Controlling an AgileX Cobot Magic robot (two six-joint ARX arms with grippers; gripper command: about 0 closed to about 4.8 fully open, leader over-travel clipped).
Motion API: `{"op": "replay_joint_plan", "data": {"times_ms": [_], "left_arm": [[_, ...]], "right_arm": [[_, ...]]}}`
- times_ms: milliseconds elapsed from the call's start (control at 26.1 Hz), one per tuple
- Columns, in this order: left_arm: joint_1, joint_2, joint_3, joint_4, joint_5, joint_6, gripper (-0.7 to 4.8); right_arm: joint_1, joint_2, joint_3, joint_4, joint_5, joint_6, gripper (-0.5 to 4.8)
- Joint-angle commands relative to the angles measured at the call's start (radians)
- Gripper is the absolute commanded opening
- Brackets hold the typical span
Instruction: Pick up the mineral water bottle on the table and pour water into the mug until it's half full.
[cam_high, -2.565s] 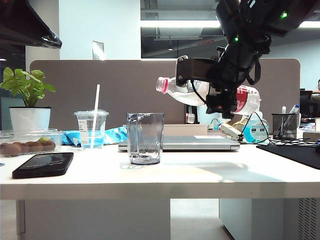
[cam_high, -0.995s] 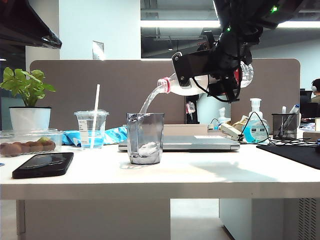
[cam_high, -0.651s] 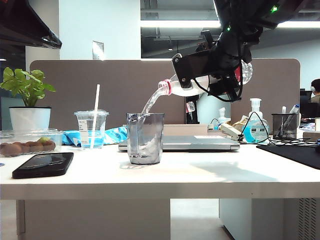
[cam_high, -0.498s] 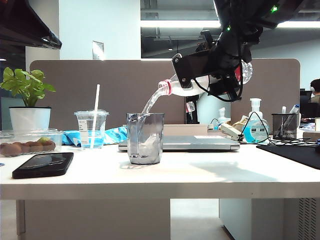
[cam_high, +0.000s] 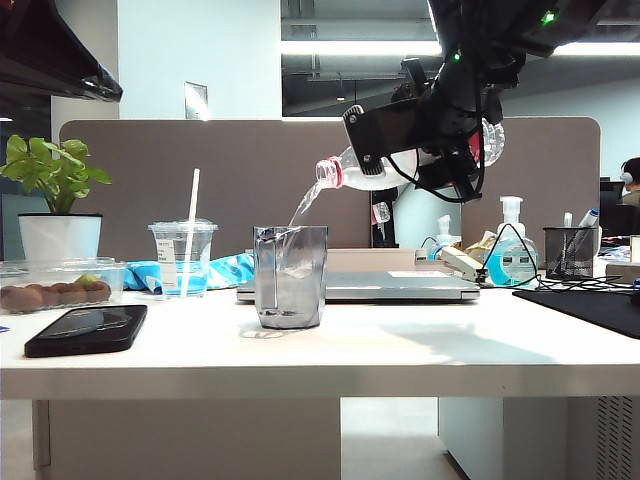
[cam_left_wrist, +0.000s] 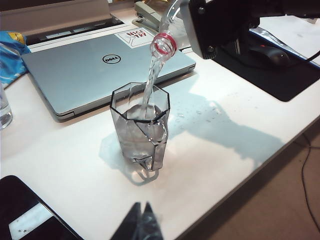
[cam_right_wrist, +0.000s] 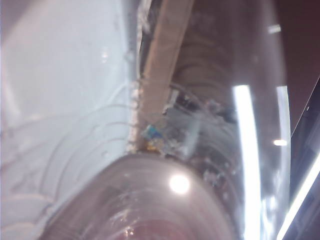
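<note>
The mineral water bottle (cam_high: 375, 170) hangs tilted above the table (cam_high: 400, 350), red-ringed mouth (cam_left_wrist: 165, 45) low and toward the mug. My right gripper (cam_high: 445, 150) is shut on its body; in the right wrist view the bottle (cam_right_wrist: 150, 200) fills the picture and hides the fingers. A thin stream falls from the mouth into the clear grey faceted mug (cam_high: 291, 277), which stands upright and holds water to well above its middle (cam_left_wrist: 142, 130). My left gripper (cam_left_wrist: 142, 220) hovers shut and empty over the table's front edge, short of the mug.
A closed silver laptop (cam_high: 400, 285) lies behind the mug. At left stand a lidded cup with a straw (cam_high: 183, 258), a black phone (cam_high: 85, 328), a food box (cam_high: 60, 285) and a potted plant (cam_high: 58, 200). At right are a pump bottle (cam_high: 510, 255), pen holder (cam_high: 570, 250) and black mat (cam_high: 590, 300).
The bottle went from level to tipped over the mug, pouring. Over the last second it has held its tilt while the water in the mug has risen.
</note>
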Motion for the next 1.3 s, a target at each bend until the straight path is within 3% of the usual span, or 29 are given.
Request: {"op": "replay_joint_plan", "data": {"times_ms": [38, 383, 574, 651, 689, 881, 919, 957, 1110, 1302], "left_arm": [[0.0, -0.002, 0.003, 0.005, 0.005, 0.002, -0.05], [0.0, -0.002, 0.003, 0.005, 0.005, 0.004, -0.05], [0.0, -0.002, 0.003, 0.005, 0.005, 0.003, -0.05], [0.0, -0.002, 0.003, 0.005, 0.005, 0.003, -0.05], [0.0, -0.002, 0.003, 0.005, 0.005, 0.004, -0.05], [0.0, -0.002, 0.003, 0.005, 0.005, 0.003, -0.05], [0.0, -0.002, 0.003, 0.005, 0.005, 0.003, -0.05], [0.0, -0.002, 0.003, 0.005, 0.005, 0.003, -0.05], [0.0, -0.002, 0.003, 0.003, 0.005, 0.004, -0.05], [0.0, -0.002, 0.003, -0.01, 0.005, 0.004, -0.05]], "right_arm": [[0.001, -0.01, 0.01, 0.03, 0.003, 0.003, 2.74], [0.001, -0.01, 0.01, 0.058, 0.018, -0.033, 2.74], [0.018, -0.01, 0.009, 0.027, 0.017, 0.122, 2.74], [0.031, -0.01, 0.008, 0.009, 0.014, 0.234, 2.74], [0.031, -0.01, 0.008, -0.015, -0.015, 0.385, 2.74], [0.032, -0.01, -0.003, -0.035, -0.084, 0.746, 2.89], [0.03, -0.01, -0.01, -0.027, -0.095, 0.809, 3.0], [0.024, -0.01, -0.028, -0.006, -0.12, 0.968, 3.2], [-0.008, -0.008, -0.122, 0.122, -0.223, 1.324, 3.19], [-0.016, 0.028, -0.268, 0.377, -0.248, 1.502, 3.14]]}}
